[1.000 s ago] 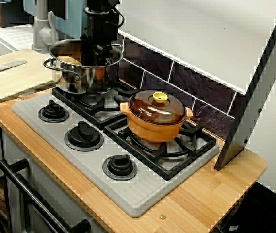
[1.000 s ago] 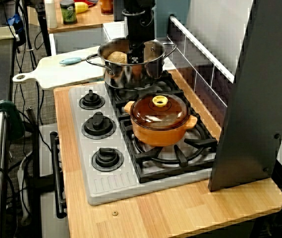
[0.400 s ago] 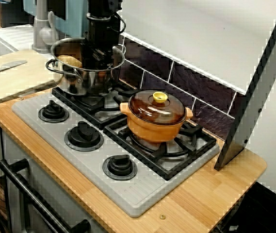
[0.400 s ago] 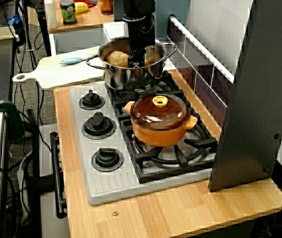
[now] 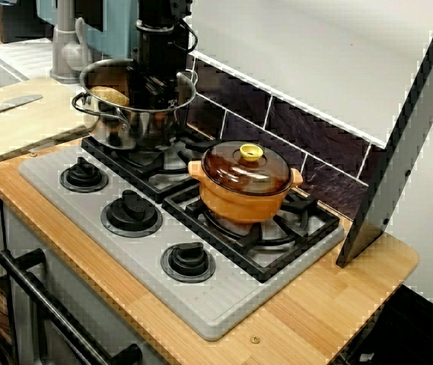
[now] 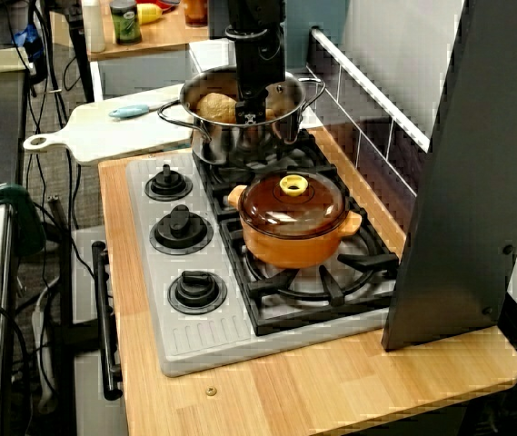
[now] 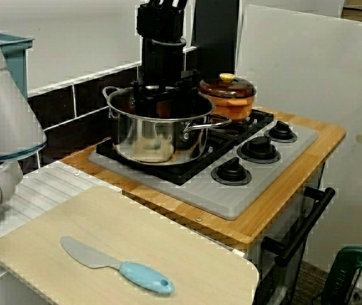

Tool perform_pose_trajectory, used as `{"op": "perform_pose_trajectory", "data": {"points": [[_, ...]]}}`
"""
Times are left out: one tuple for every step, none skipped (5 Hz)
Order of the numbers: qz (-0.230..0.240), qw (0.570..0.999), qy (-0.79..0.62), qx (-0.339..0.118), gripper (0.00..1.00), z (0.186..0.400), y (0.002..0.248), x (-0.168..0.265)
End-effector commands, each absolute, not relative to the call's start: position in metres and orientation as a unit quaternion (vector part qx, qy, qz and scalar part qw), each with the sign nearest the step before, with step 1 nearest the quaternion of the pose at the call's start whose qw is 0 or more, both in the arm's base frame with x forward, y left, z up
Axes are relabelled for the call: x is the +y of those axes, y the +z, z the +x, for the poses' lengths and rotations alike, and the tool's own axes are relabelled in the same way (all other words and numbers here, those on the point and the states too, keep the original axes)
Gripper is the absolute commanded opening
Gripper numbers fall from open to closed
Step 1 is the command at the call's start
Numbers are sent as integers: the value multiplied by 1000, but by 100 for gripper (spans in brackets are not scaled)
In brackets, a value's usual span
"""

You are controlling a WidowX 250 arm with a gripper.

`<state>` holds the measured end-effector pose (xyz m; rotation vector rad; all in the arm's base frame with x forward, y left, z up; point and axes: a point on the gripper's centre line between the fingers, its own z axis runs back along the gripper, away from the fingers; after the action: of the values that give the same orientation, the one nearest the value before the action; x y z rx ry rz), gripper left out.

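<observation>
— Where is the black gripper (image 5: 157,95)?

— In the view across the stove toward the tiled wall it hangs in the upper left of the frame. It comes straight down into the shiny round steel pot (image 5: 117,129) with two loop handles.

— Are its fingers open or closed?

— They are open. The fingertips go down below the pot's rim.

— Where does the steel pot stand?

— Over the black grate at the far left corner of the grey stove top (image 5: 224,304), close to the dark tiled wall. In the view over the cutting board it shows at centre frame, with the gripper rising out of its middle.

— Is there anything inside it?

— A tan round lump (image 5: 109,96) lies against the left inner wall, just beside the gripper. Whether the two touch, I cannot say.

— What stands about it?

— An orange ceramic pot (image 5: 246,199) with a brown glass lid and a yellow knob sits on the next burner, at centre frame, apart from the steel pot. Three black dials (image 5: 131,211) run along the stove's near edge. In the view over the cutting board a pale wooden cutting board (image 7: 187,254) fills the lower left, and a spreading knife with a light blue handle (image 7: 144,278) lies flat on it.
</observation>
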<state>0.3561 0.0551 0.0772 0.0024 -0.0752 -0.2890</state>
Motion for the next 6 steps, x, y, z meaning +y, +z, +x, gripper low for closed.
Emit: {"op": "perform_pose_trajectory", "data": {"points": [[16, 988, -136, -69, 100, 362, 93, 58], [19, 988, -136, -67, 100, 362, 90, 57], [21, 988, -135, -66, 100, 362, 87, 58], [24, 989, -134, -65, 100, 362, 85, 58], [26, 989, -132, -61, 100, 364, 82, 58], [48, 990, -118, -62, 100, 363, 82, 59]]}}
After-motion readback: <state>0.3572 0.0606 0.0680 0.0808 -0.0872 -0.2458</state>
